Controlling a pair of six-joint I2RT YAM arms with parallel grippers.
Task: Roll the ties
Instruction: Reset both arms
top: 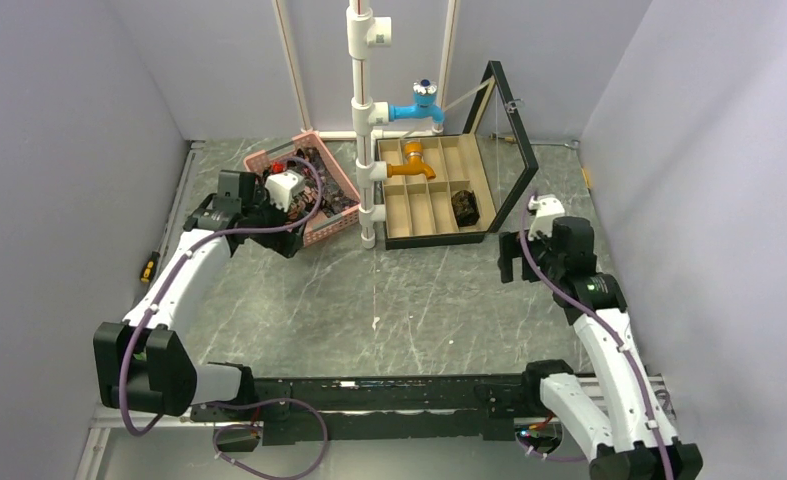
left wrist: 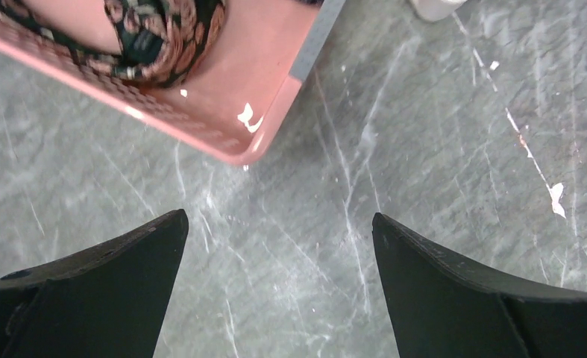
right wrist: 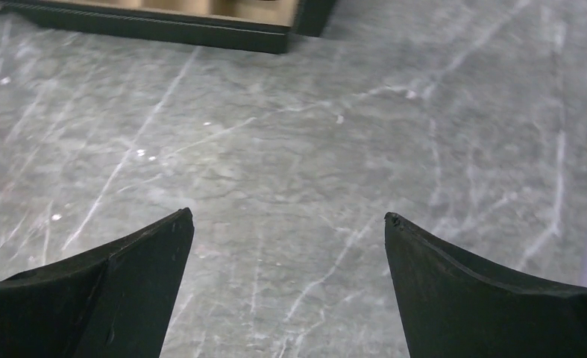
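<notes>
The ties (top: 314,190) lie heaped in a pink mesh basket (top: 321,232) at the back left; one dark paisley tie (left wrist: 163,37) shows inside it in the left wrist view. A dark rolled tie (top: 465,207) sits in a right-hand compartment of the wooden divided box (top: 434,238). My left gripper (top: 291,240) (left wrist: 279,215) hangs open over bare floor just in front of the basket's near corner (left wrist: 238,153), holding nothing. My right gripper (top: 509,262) (right wrist: 289,214) is open and empty over the floor, in front of the box's front right edge (right wrist: 163,31).
A white pipe stand (top: 367,120) with a blue tap (top: 419,105) and an orange tap (top: 412,165) rises between basket and box; its foot (left wrist: 435,7) is near the basket. The box lid (top: 514,130) stands open at the right. A screwdriver (top: 149,268) lies by the left wall.
</notes>
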